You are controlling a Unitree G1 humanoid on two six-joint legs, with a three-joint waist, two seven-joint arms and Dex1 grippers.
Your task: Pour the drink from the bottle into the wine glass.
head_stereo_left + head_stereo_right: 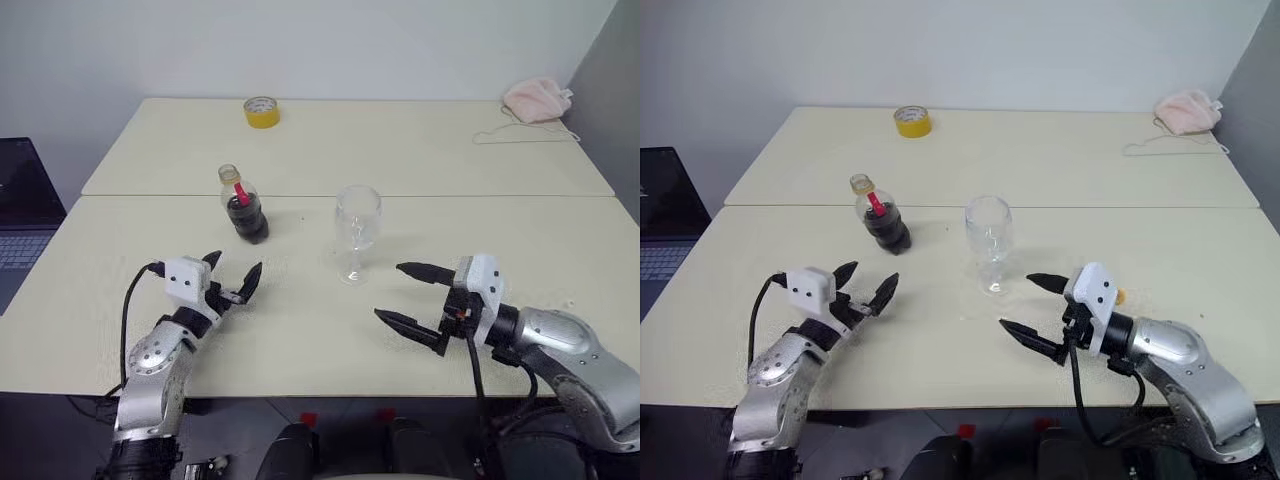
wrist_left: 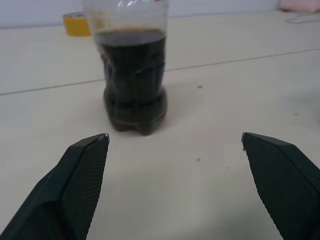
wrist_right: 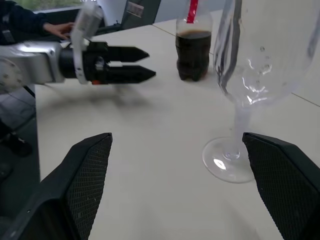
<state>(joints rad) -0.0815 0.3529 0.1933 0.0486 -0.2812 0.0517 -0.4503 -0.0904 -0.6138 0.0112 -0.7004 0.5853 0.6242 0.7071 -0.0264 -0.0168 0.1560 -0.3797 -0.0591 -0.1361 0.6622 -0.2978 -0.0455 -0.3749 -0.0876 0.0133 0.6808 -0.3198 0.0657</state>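
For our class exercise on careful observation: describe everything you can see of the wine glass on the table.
The wine glass is clear, seemingly glass, with a rounded bowl, a thin stem and a flat round foot. It stands upright on the pale table, empty but for small droplets inside the bowl. The bottle stands apart on its left. Nothing touches it except the table; the open right gripper is near its foot, not touching.

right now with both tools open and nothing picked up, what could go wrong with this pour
1. The wine glass stands on a thin stem close to the open right tool; a nudge could tip it.
2. The bottle looks uncapped, so a clumsy grab by the left tool might spill the drink.
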